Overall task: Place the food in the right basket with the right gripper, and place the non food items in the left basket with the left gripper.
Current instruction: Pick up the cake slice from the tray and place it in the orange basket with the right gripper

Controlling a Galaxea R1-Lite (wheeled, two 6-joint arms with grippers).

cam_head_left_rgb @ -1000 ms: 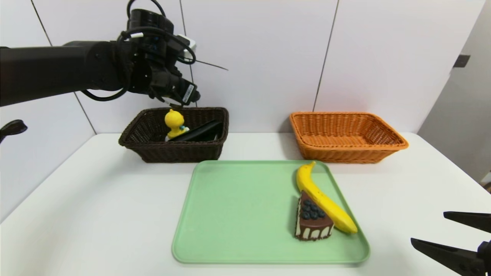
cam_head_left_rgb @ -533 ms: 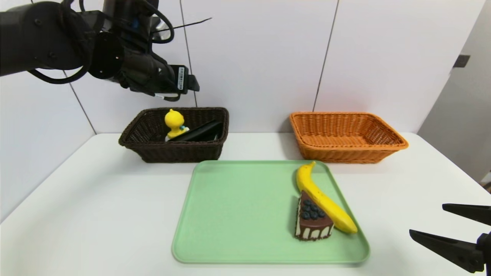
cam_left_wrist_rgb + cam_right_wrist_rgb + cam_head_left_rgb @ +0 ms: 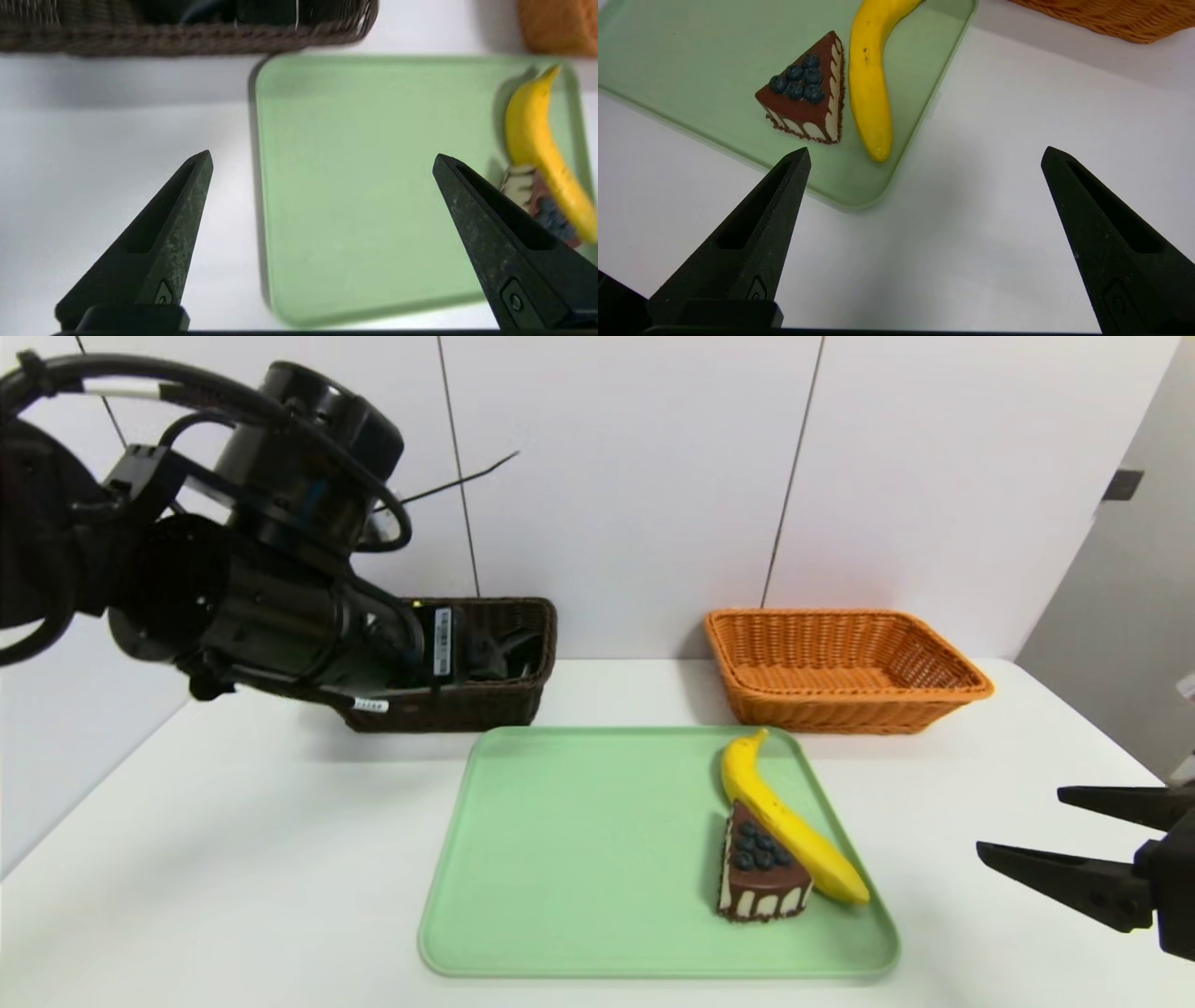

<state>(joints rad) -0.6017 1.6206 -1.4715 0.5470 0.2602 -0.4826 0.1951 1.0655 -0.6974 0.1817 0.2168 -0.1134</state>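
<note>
on the tabletop (image 3: 233,821) a tray (image 3: 579,859) sits in front, two baskets behind it: left basket (image 3: 504,695), right basket (image 3: 845,667). on the tray's right side the banana (image 3: 784,821) lies touching the cake wedge (image 3: 758,877), which is on its left.

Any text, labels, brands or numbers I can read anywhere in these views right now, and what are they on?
Nothing legible.
White sticker on the left arm's wrist, in front of the dark brown basket: printed marks, too small to read.
Small white tag under that wrist: characters too small to read.
Banana, cake wedge, green tray, orange basket: no markings seen.
</note>
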